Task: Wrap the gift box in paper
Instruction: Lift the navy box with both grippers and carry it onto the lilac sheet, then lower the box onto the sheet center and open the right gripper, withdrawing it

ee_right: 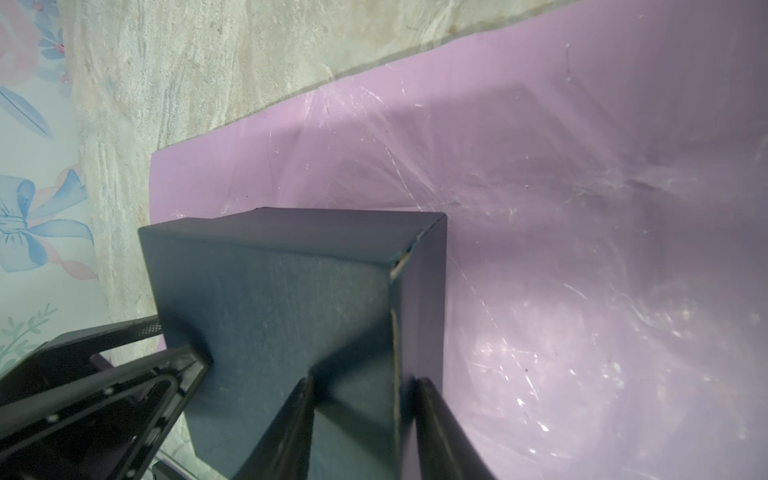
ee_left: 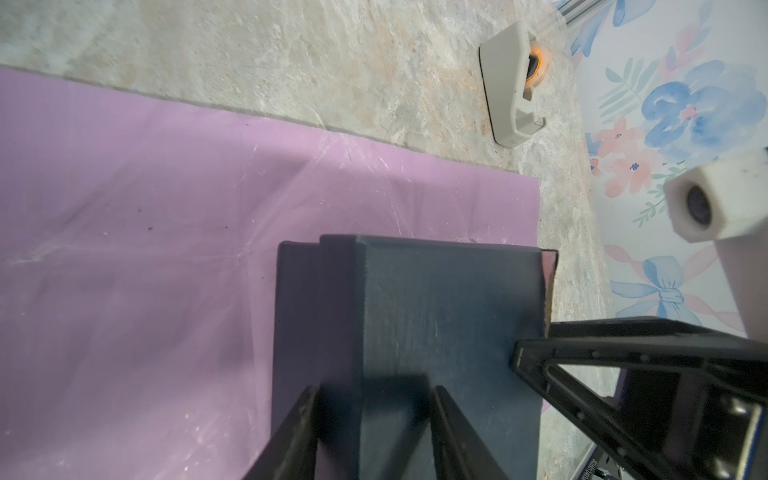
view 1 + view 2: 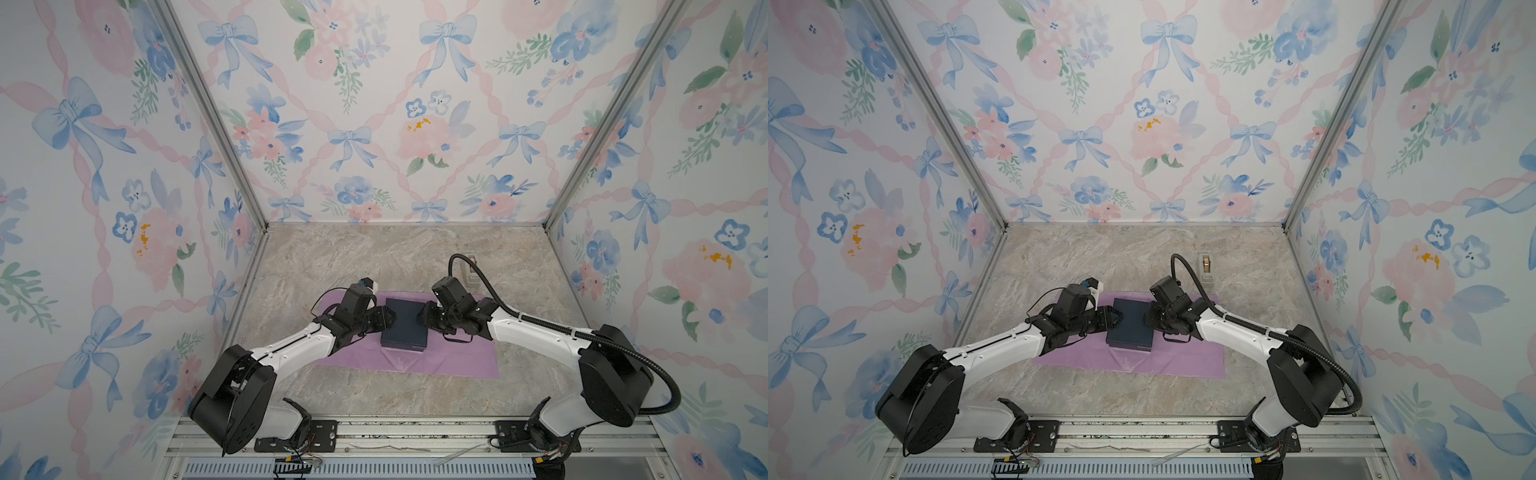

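Jaws of left gripper (image 3: 390, 320) and right gripper (image 3: 420, 319) clamp closed gift box (image 3: 406, 322) over paper (image 3: 457, 358).

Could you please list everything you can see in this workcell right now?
table: one, marble-patterned, cell floor.
walls: three, floral with blue bows, around the table.
frame rail: one, silver, table's near edge.
paper: one sheet, lilac, mid-table.
gift box: one, dark navy, on the paper.
tape dispenser: one, beige, on the table beyond the paper's right end.
left arm: one, white and black, reaching from the rail.
right arm: one, white and black, carrying a black hose.
left tool: one, black, at the box's left side, fingers apart.
right tool: one, black, at the box's right side, fingers apart.
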Tool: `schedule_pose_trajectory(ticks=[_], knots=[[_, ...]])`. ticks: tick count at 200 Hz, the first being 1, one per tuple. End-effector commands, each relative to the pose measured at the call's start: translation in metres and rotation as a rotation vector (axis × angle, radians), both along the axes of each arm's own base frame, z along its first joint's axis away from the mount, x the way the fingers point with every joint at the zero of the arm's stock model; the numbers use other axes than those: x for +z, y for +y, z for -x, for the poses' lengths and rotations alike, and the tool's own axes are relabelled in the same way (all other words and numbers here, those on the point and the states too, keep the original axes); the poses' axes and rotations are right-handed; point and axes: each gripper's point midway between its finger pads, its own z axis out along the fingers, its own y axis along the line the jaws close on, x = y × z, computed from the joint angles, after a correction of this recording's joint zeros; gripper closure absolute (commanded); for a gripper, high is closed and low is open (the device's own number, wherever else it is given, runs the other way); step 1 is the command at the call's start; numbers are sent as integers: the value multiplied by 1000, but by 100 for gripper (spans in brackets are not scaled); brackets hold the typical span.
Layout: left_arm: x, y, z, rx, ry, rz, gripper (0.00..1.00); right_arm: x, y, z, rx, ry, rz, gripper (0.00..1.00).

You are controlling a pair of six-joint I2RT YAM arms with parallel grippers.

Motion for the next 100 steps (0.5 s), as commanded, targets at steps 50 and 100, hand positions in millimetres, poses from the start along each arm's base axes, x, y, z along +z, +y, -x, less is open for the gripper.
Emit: schedule_pose_trajectory(ticks=[50, 100], knots=[[-9, -8, 7, -31, 26, 14, 56, -7, 18, 6, 32, 18, -45, 58], [-37, 3, 12, -3, 81, -43, 56, -32, 7, 9, 11, 68, 25, 58]])
